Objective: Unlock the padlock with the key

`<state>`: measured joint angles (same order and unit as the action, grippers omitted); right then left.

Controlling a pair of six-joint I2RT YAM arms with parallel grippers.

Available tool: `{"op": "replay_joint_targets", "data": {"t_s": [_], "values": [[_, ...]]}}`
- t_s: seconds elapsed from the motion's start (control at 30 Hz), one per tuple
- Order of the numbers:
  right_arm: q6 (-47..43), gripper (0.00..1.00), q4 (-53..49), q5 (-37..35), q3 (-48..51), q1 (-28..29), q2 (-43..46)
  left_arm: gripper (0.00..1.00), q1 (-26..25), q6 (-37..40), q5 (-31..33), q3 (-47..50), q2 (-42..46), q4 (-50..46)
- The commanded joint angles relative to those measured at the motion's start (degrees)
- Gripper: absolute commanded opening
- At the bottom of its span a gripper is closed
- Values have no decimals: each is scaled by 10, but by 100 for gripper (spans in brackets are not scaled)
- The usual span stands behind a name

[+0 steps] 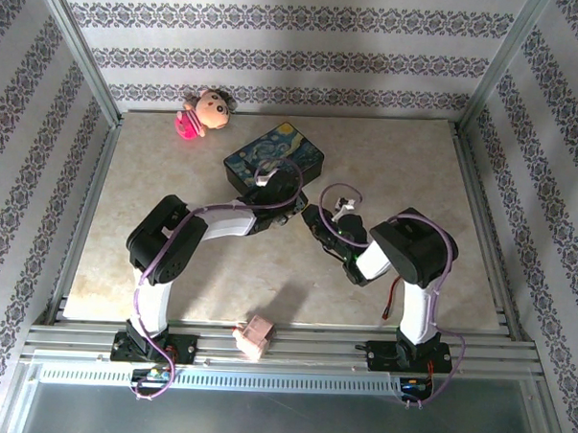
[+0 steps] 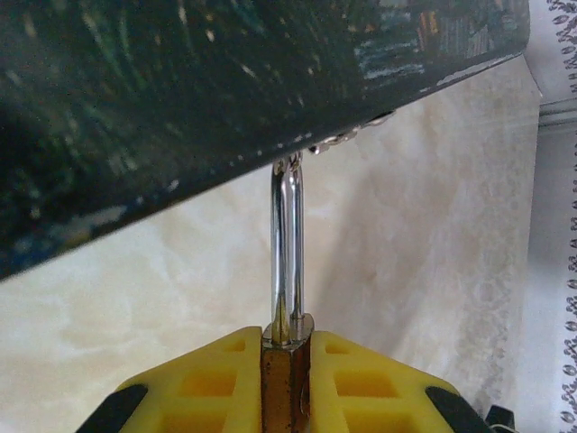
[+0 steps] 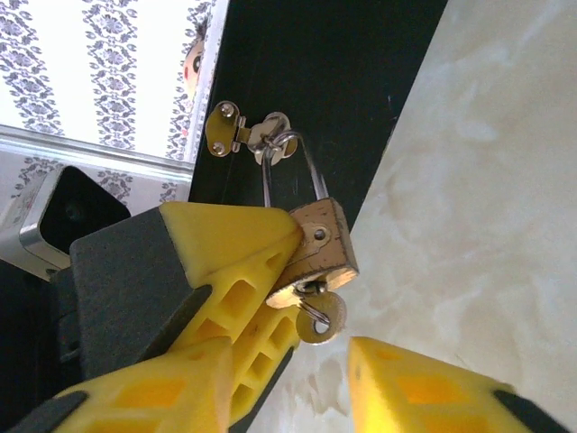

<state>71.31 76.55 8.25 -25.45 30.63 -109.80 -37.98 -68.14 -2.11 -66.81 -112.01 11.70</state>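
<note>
Now padlock [image 2: 287, 298] sits pinched w/in left claw [image 2: 287, 356].

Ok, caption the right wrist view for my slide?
Left gripper clamps the padlock, key at its base, right gripper open below.

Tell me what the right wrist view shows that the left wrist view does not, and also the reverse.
Right wrist view: the key at the bottom of the padlock, the metal hasp on the box, and the open right gripper just short of the key.
Left wrist view: the padlock's loop seen edge-on, rising straight up to the box edge.
Both: the left gripper shut on the padlock body, the dark box, and the pale table.
</note>
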Motion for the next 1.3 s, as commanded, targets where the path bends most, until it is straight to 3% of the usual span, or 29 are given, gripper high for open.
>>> {"op": "replay_joint_targets", "data": {"t_s": [0.0, 0.13, 0.27, 0.37, 0.53, 0.57, 0.7, 0.93, 1.27], "values": [[-30, 44, 17, -20, 40, 6, 36, 4, -14, -3, -13, 18, 33, 4], [-48, 47, -4, -41, 94, 7, 85, 4, -16, -8, -12, 30, 43, 7], [-84, 44, -75, -52, 122, 9, 151, 4, -17, -19, -20, 33, 45, 10], [-144, 38, -203, -62, 112, 19, 224, 4, -17, -28, -27, 29, 45, -1], [-306, 30, -556, -151, 16, 63, 375, 3, -17, -38, -49, 11, 42, -33], [-330, 25, -593, -160, 3, 63, 394, 0, -17, -42, -52, 9, 42, -38], [-402, 24, -691, -136, -33, 41, 440, 0, -16, -54, -65, 6, 40, -42], [-465, 25, -773, -151, -60, 45, 457, 0, -16, -55, -65, 0, 36, -48], [-536, 25, -806, -170, -123, 54, 383, 0, -13, -46, -94, -29, 27, -88]]}}
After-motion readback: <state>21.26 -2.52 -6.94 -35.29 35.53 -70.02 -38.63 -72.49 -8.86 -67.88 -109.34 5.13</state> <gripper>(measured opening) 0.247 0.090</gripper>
